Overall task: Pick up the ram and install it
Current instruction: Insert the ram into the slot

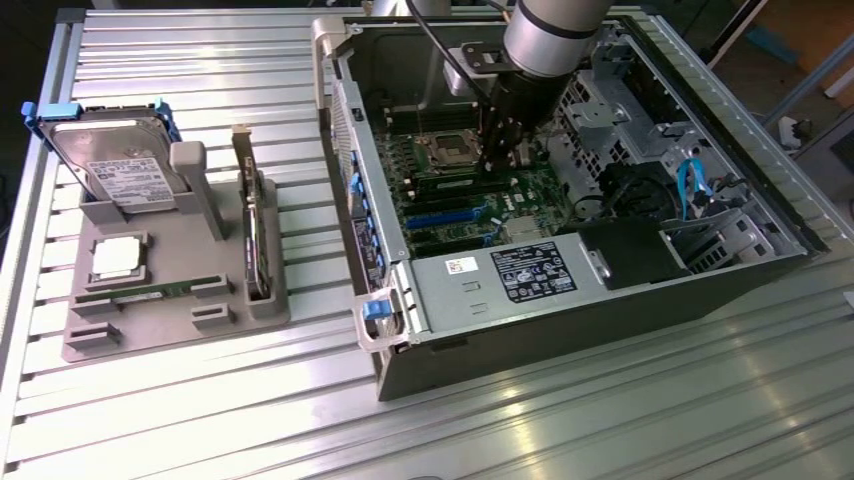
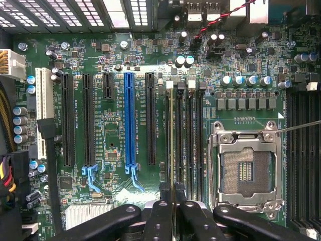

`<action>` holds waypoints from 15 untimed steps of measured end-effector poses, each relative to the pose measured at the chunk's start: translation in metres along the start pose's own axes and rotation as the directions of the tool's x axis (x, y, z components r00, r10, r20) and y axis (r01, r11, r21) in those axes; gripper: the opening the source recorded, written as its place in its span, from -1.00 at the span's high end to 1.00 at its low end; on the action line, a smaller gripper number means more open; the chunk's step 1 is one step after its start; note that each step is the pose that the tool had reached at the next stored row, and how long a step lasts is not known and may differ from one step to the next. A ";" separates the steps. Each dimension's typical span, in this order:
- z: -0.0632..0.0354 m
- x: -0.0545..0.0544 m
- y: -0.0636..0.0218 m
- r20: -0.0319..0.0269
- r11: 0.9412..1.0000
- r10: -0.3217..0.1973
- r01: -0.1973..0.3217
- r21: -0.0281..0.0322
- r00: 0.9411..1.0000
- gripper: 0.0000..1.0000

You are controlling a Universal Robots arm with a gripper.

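Observation:
My gripper (image 1: 501,158) reaches down into the open computer case (image 1: 747,270), over the motherboard (image 2: 110,100). In the wrist view the gripper (image 2: 172,200) is shut on the ram (image 2: 171,140). I see the ram edge-on as a thin pale line running along the memory slot (image 2: 178,135) nearest the expansion slots. It stands upright beside the empty CPU socket (image 2: 246,170). I cannot tell whether the stick is pressed fully into the slot.
A grey tray (image 1: 267,310) at the exterior view's left holds a silver hard drive (image 1: 114,165) with blue tabs, an upright expansion card (image 1: 251,230), a CPU chip (image 1: 118,255) and a narrow green board (image 1: 160,291). The power supply (image 1: 507,270) and cables (image 1: 687,185) crowd the case.

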State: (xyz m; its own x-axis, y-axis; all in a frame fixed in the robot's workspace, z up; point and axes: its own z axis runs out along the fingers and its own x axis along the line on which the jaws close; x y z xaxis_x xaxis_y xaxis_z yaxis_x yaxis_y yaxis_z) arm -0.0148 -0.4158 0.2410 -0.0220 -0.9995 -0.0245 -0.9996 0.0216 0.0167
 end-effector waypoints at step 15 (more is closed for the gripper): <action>0.0000 0.000 -0.0040 0.000 1.000 0.000 0.000 -0.020 1.000 0.76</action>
State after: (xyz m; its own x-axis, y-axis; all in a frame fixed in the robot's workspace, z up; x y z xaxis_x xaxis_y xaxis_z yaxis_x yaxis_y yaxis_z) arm -0.0108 -0.4158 0.2410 -0.0224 -0.9995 -0.0240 -0.9991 0.0215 0.0370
